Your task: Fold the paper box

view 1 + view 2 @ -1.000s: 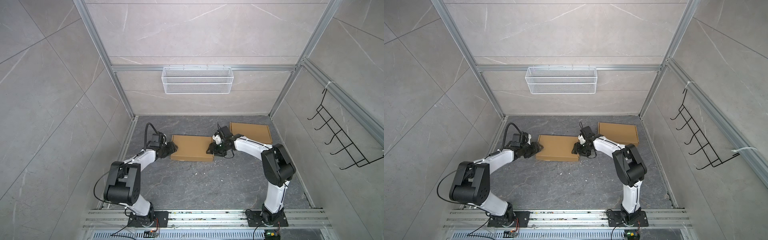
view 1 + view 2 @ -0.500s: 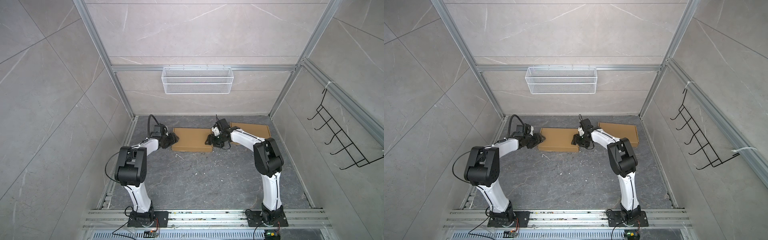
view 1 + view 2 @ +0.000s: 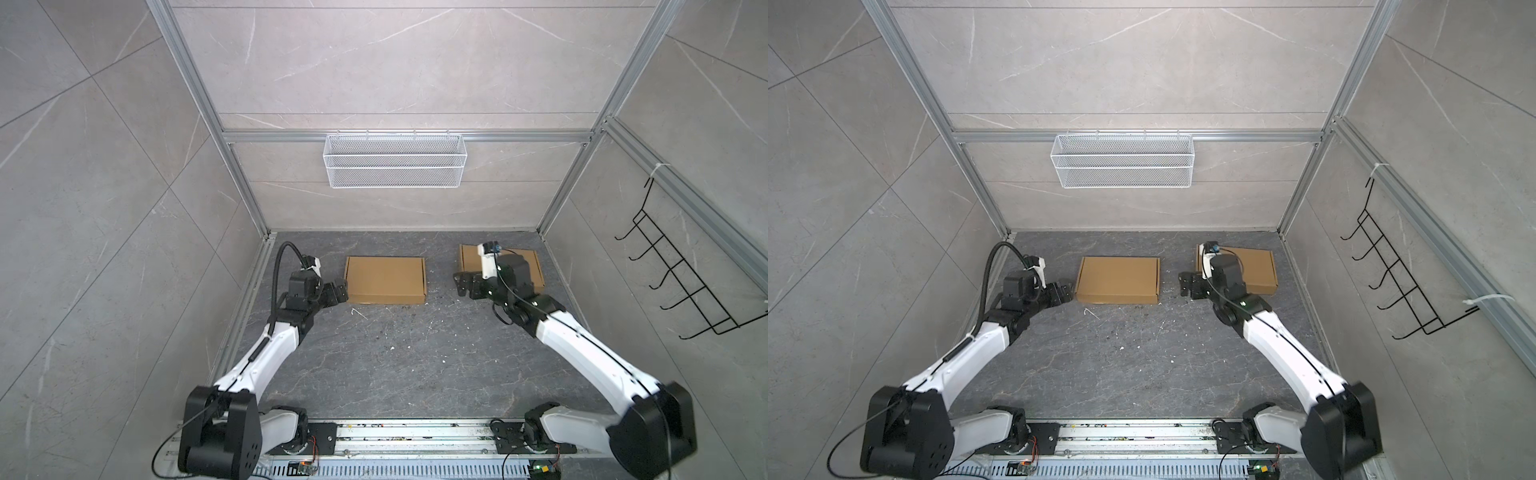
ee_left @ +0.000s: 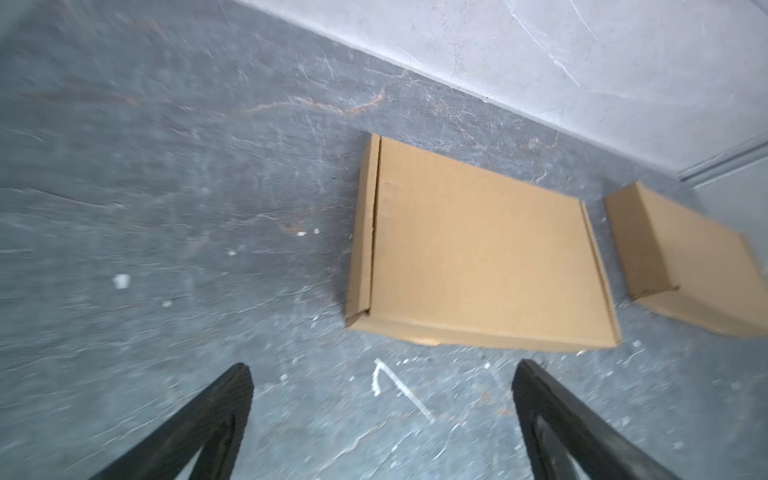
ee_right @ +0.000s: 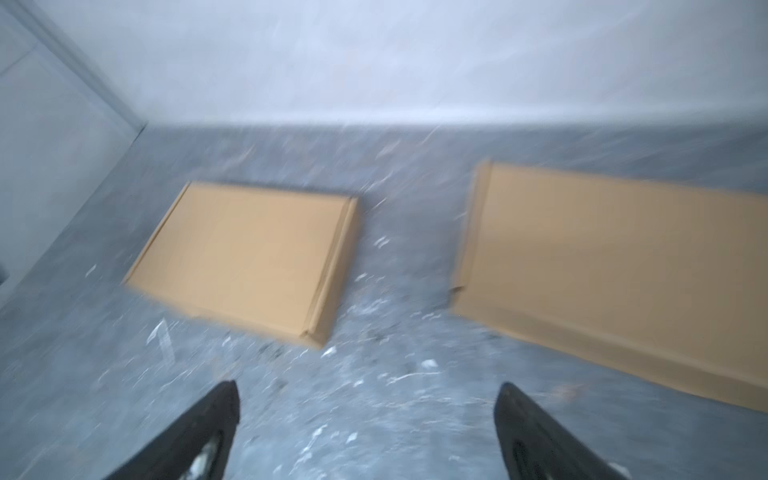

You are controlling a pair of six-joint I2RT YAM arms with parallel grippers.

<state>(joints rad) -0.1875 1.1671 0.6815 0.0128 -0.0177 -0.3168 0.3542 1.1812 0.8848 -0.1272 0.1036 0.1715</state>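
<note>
Left hand [image 3: 340, 291] and right hand [image 3: 460, 285] flank closed flat brown cardboard box [image 3: 384, 279], fingers apart, empty. Back off upward; no nudging.

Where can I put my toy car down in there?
The biggest bare patch is the floor in front of the folded cardboard box, between left arm and right arm, down to the front rail. A thin strip runs behind it, along the back wall. It is crowded at the box's ends: left gripper at one, right gripper and second box past the other.
</note>
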